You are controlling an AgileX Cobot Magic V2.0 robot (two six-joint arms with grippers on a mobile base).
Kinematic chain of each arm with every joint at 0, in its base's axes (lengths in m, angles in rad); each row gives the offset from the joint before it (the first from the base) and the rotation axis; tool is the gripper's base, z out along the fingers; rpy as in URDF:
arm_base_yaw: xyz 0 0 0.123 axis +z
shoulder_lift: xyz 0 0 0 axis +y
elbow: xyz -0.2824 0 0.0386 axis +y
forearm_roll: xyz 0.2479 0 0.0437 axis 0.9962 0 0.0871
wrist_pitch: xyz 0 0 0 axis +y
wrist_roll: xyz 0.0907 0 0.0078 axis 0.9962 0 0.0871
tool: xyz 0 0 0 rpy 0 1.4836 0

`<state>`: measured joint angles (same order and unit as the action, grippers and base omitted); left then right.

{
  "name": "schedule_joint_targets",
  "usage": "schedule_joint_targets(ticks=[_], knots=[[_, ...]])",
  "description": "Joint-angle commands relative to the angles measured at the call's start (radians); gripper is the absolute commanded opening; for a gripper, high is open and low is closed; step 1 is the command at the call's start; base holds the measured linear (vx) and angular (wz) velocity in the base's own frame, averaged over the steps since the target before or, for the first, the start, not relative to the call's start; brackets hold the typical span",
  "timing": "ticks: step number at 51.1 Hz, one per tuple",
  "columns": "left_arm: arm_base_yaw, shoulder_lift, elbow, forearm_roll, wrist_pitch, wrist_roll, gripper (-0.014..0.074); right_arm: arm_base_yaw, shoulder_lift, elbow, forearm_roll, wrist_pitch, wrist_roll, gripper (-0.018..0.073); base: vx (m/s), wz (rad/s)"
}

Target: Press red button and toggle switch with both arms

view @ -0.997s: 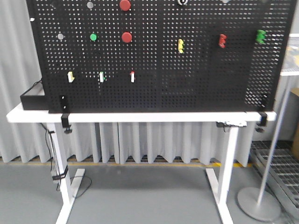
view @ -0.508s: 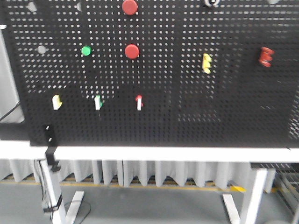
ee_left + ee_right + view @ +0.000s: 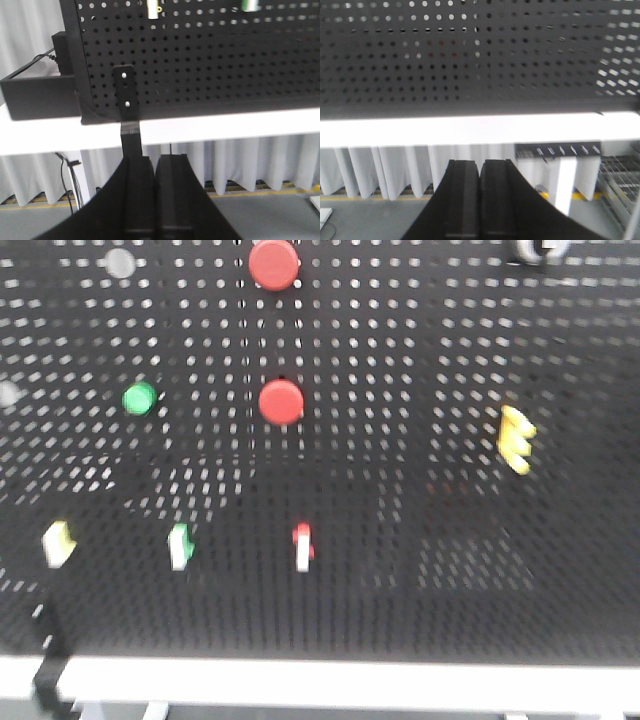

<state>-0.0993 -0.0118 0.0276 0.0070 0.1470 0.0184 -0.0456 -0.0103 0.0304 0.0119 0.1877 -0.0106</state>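
A: Fingers first. Left gripper point(image 3: 156, 162)?
B: Fingers point(image 3: 139, 195) pressed flat together, nothing held. The gripper hangs low, beneath the level of the white tabletop point(image 3: 225, 127), in line with the black clamp bracket point(image 3: 125, 92). That bracket is fixed at the lower left corner of the pegboard point(image 3: 210, 55). A black box point(image 3: 35, 97) sits on the table, left of the board.

A: Right gripper point(image 3: 481, 167)?
B: Same entry: fingers point(image 3: 464, 200) shut against each other, empty. It is also below the table edge, with the white curtain point(image 3: 380, 170) beyond.

A: Buttons?
B: Front view, blurred. Red button point(image 3: 281, 401): round, mid-board, left of centre. Upper red button point(image 3: 273, 264): straight above it, at the top edge. Green button point(image 3: 139, 397): to the left, level with the lower red one.

A: Switches?
B: One row near the board's bottom. Red-tipped toggle switch point(image 3: 302, 546): below the red button, slightly right. Green-tipped toggle switch point(image 3: 180, 546): left of it. Yellow toggle switch point(image 3: 58, 543): far left. Yellow ridged piece point(image 3: 516, 439): right side, its kind unclear.

A: Contact?
B: None. Both grippers are well apart from the buttons and switches.
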Motion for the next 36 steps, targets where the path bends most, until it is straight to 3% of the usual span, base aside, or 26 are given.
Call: schedule_joint_targets(ticks=[1, 17, 36], knots=[[-0.003, -0.016, 0.034, -0.001, -0.084, -0.004, 0.0001, -0.007, -0.017, 0.012, -0.004, -0.080, -0.004, -0.0003, 0.35, 0.03], [-0.003, -0.016, 0.034, -0.001, -0.084, -0.004, 0.0001, -0.007, -0.017, 0.012, -0.004, -0.080, -0.004, -0.0003, 0.25, 0.01], [-0.003, -0.016, 0.034, -0.001, -0.084, -0.004, 0.0001, -0.007, -0.017, 0.012, -0.004, -0.080, -0.004, -0.0003, 0.07, -0.03]])
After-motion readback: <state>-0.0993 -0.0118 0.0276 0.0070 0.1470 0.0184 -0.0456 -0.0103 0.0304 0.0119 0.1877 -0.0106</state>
